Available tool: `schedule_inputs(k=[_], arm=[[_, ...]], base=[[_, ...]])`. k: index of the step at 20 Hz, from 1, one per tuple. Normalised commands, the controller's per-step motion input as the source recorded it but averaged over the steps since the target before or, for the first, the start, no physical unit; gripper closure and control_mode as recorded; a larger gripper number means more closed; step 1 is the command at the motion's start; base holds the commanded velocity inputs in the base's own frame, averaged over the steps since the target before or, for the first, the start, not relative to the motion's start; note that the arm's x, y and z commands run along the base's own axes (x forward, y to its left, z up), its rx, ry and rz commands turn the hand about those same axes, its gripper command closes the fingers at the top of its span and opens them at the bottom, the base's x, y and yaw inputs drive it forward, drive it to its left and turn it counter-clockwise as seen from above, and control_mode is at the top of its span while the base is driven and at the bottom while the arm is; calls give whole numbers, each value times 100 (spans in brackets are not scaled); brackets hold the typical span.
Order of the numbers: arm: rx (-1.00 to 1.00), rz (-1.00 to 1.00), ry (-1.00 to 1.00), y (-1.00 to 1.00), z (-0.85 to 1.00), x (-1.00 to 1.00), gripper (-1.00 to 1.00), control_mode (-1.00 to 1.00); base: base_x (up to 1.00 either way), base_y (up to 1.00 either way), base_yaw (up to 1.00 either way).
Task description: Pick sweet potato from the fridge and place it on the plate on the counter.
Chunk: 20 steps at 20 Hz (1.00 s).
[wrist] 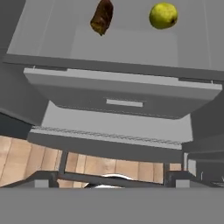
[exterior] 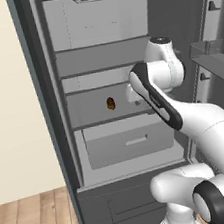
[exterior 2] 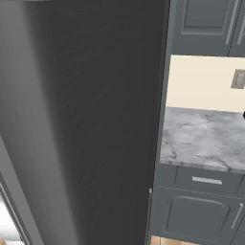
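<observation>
Gripper [wrist: 112,177] jaws spread wide, nothing between them; fingertips [wrist: 46,180] far apart at bottom of hand view, over wood floor [wrist: 26,157] and fridge's lower edge. Hangs in front of open fridge [exterior: 51,117], short of the shelves, not touching anything.

Just beyond in hand view: pale drawer [wrist: 124,98] w/ flat handle, closed. Above it, shelf [wrist: 124,46] carrying sweet potato [wrist: 102,16], dark reddish-brown, lying towards left. Yellow round fruit [wrist: 163,15] on same shelf, to the right, apart from sweet potato.

Left base view: arm reaching into fridge from lower right, wrist blocking right part of the shelf. Sweet potato [exterior: 111,103] visible on shelf directly above drawer [exterior: 131,141], left of arm, well clear of it. Fridge door [exterior: 217,54] swung open at right w/ clear bin.

Right base view: dark fridge side panel [exterior 2: 95,119] close up. Counter [exterior 2: 203,139] marbled, at right, over dark grey cabinets [exterior 2: 201,210].
</observation>
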Motion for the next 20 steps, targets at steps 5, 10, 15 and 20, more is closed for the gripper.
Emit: schedule_inputs(k=[5, 10, 15, 20], arm=[[0, 0, -27, 57, -25, 0, -100, -100], [1, 0, -27, 27, -1, 6, -100, -100], [7, 0, -11, 3, 0, 24, -100, -100], [6, 0, -6, 0, 0, 24, -100, -100]], base=[[0, 0, 0], [0, 0, 0], [0, 0, 0], [0, 0, 0]])
